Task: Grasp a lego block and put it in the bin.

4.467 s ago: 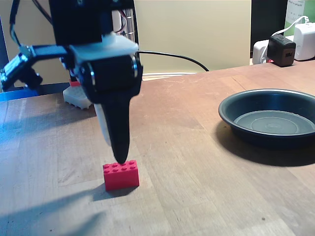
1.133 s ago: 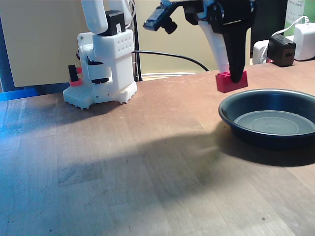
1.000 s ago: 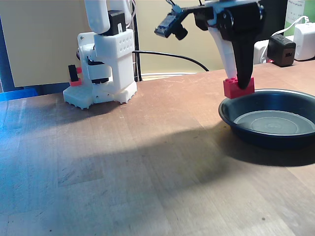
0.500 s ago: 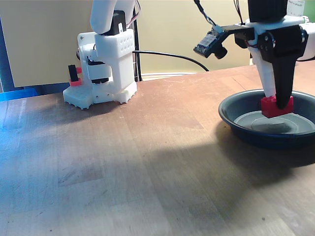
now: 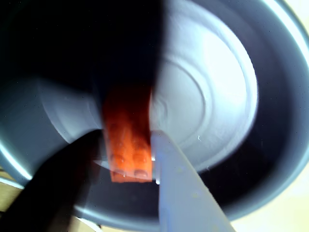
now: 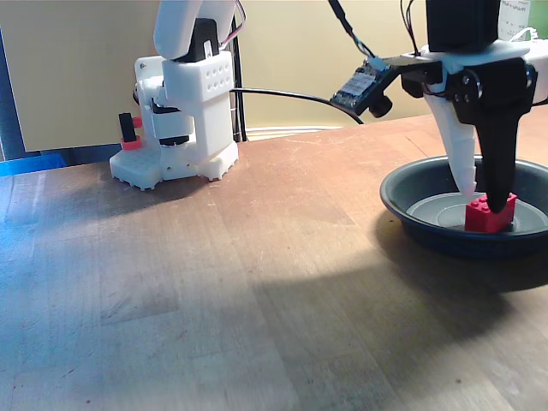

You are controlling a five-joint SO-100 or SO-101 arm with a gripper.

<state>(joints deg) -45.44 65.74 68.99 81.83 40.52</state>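
The red lego block is down inside the bin, a shallow dark round dish at the right of the table, at or just above its flat bottom. My gripper points straight down into the dish and has let go of the block, with the black finger in front and the white finger behind it on the left. In the blurred wrist view the lego block lies loose between the dark and white fingers of my gripper, over the bin floor.
The arm's white base stands at the back left of the wooden table. White and black chargers sit behind the dish at the far right. A black cable runs along the back edge.
My gripper carried the block from the table's left front up and right over the dish's rim. In the last half second it lowered the block further toward the dish floor.
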